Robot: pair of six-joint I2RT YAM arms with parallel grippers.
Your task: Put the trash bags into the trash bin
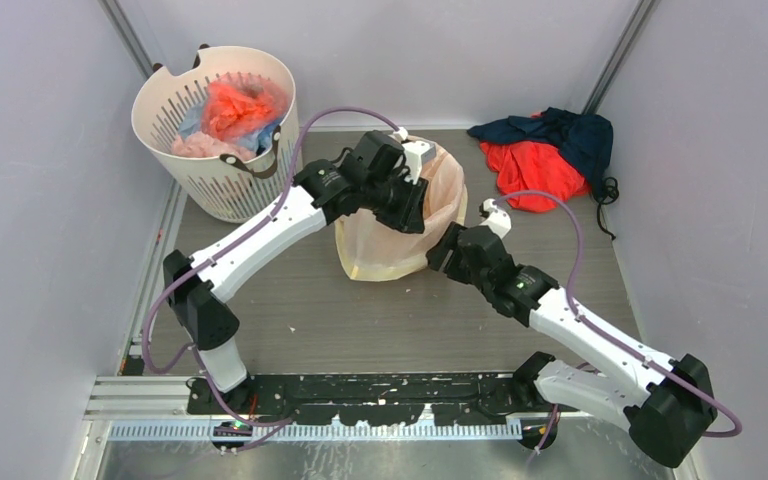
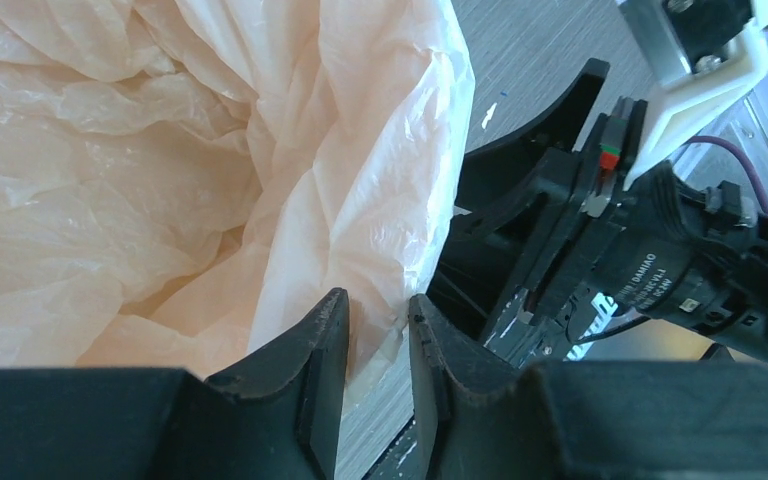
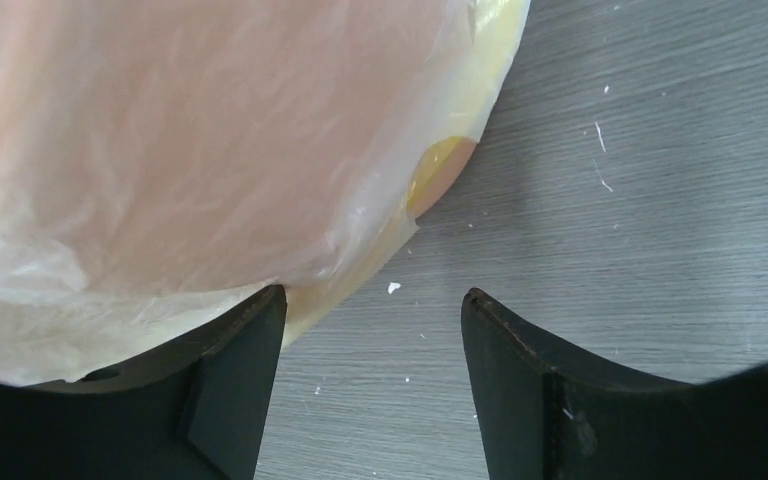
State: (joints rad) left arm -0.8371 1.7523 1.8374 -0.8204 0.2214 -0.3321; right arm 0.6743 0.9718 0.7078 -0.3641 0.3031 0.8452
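Observation:
The pale-yellow trash bag [image 1: 380,250] is draped over the orange trash bin [image 1: 442,185], which shows only as an orange tint through the film, mid-table. My left gripper [image 1: 415,205] is at the bin's top. In the left wrist view its jaws [image 2: 378,300] stand a narrow gap apart with the bag's edge [image 2: 360,180] between them. My right gripper [image 1: 443,250] is low at the bin's right side. In the right wrist view it [image 3: 373,292] is open and empty; its left finger [image 3: 235,350] touches the film [image 3: 180,150]. A bare orange bit of bin [image 3: 447,165] shows there.
A white slotted basket [image 1: 215,175] with red, pink and blue bundles [image 1: 235,105] stands at the back left, close to my left arm. A red and navy cloth heap [image 1: 545,150] lies at the back right. Grey walls close in both sides.

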